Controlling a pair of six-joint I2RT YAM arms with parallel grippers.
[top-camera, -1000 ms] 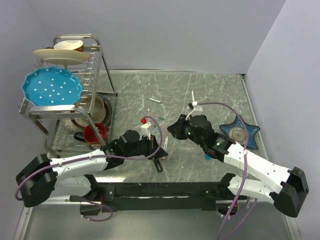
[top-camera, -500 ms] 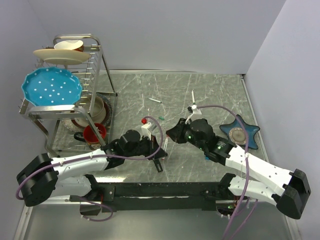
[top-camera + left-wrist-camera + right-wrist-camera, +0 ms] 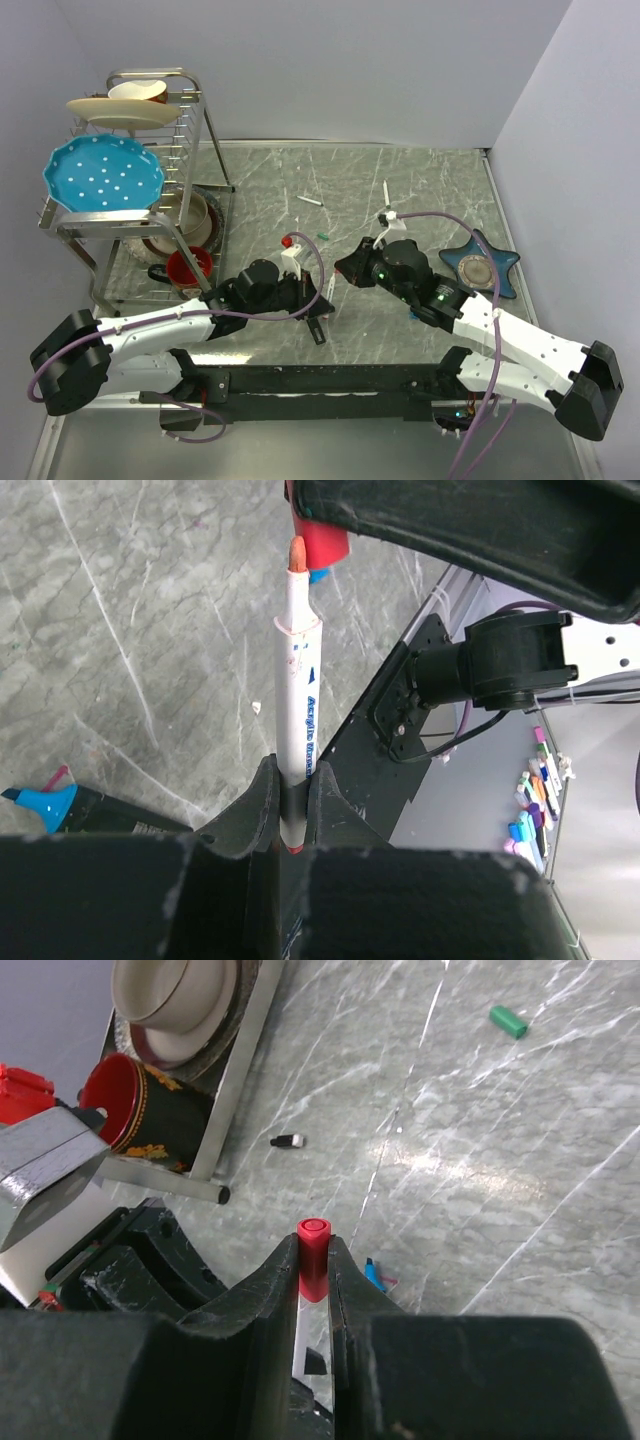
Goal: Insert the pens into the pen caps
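Your right gripper (image 3: 312, 1255) has slid in toward the left arm over the last second. It pinches the red cap (image 3: 322, 542), which now hangs just beside the tip of the white-barrelled pen (image 3: 298, 680). The tip isn't inside yet, so this capping looks close but probably needs a final line-up. Your left gripper (image 3: 293, 792) is clamped on that pen's lower barrel, holding it upright. You have four pens: this one, two loose white pens (image 3: 311, 200) (image 3: 387, 192) on the table (image 3: 440, 180), and a black marker (image 3: 110, 810). Four caps show: red, a green cap (image 3: 508, 1022), a black cap (image 3: 290, 1141) and a blue cap.
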